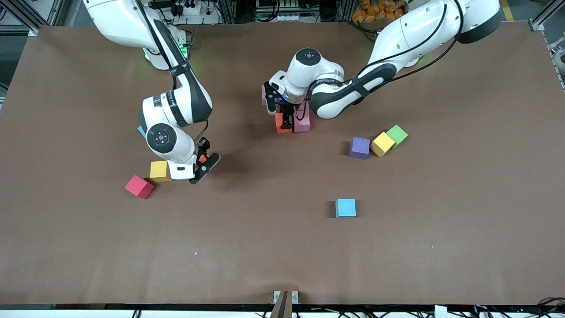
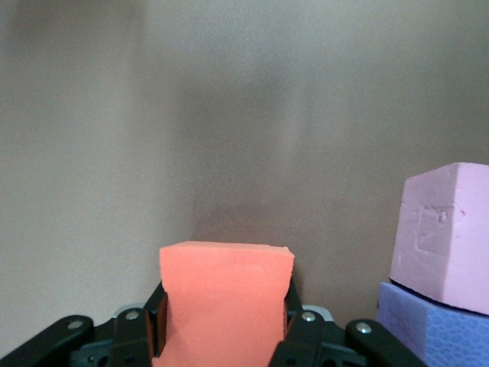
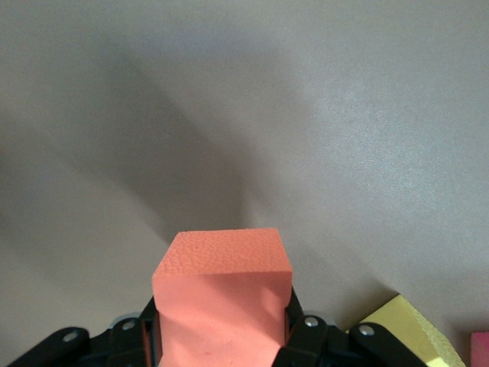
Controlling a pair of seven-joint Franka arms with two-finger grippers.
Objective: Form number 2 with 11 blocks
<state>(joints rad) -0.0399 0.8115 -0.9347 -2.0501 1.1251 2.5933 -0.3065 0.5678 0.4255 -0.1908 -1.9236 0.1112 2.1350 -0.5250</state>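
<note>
My left gripper is shut on an orange block, low at the middle of the table and right beside a pink block. In the left wrist view that pink block shows against a bluish block. Another pink block peeks out by the left wrist. My right gripper is shut on a second orange block, over the table next to a yellow block and a red block.
Purple, yellow and green cubes cluster toward the left arm's end. A light blue cube lies alone nearer the front camera. A sliver of light blue shows by the right arm's wrist.
</note>
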